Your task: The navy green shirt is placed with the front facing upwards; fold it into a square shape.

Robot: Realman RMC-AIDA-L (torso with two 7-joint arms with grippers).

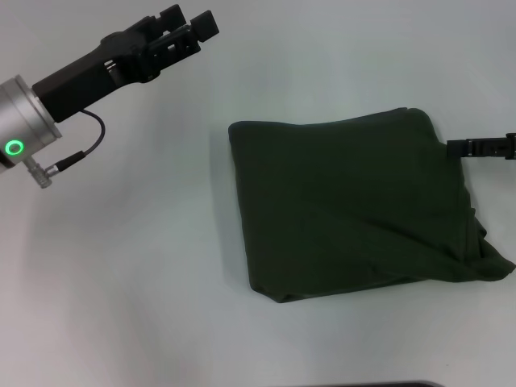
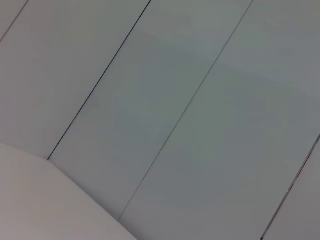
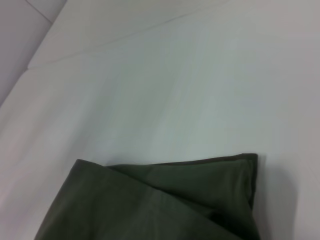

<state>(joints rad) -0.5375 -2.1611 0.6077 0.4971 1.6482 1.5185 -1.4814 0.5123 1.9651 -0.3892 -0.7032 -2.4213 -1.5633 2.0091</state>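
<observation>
- Folded into a rough square, the navy green shirt (image 1: pixel 355 205) is lying midway between front and back, on the right half of the pale table (image 1: pixel 145 274). Only plain green fabric is showing; no lettering or label is facing up.
- Spreading beneath it, the table is filling nearly the whole head view, and the shirt is the only loose thing resting on it.
- Reaching in from the far left, the left arm (image 1: pixel 48 105) is hanging above bare tabletop, well apart from the shirt. A green ring light is glowing on its silver wrist.
- Tipping that arm, the left gripper (image 1: pixel 192 28) is holding nothing, with its fingers fully parted. Its wrist camera is showing just pale panelled surface.
- Peeking in at the right edge, the right gripper (image 1: pixel 482 147) is sitting just beside the shirt's far right corner, seemingly touching the hem. Whether its fingers are spread or pressed together cannot be told.
- Trailing at the near right, a loose, rumpled flap (image 1: pixel 484 250) is spoiling the square outline. It is lying toward the onlooker from the right gripper, so the right arm is clearly the nearer one for any tidying. The fold is looking almost finished.
</observation>
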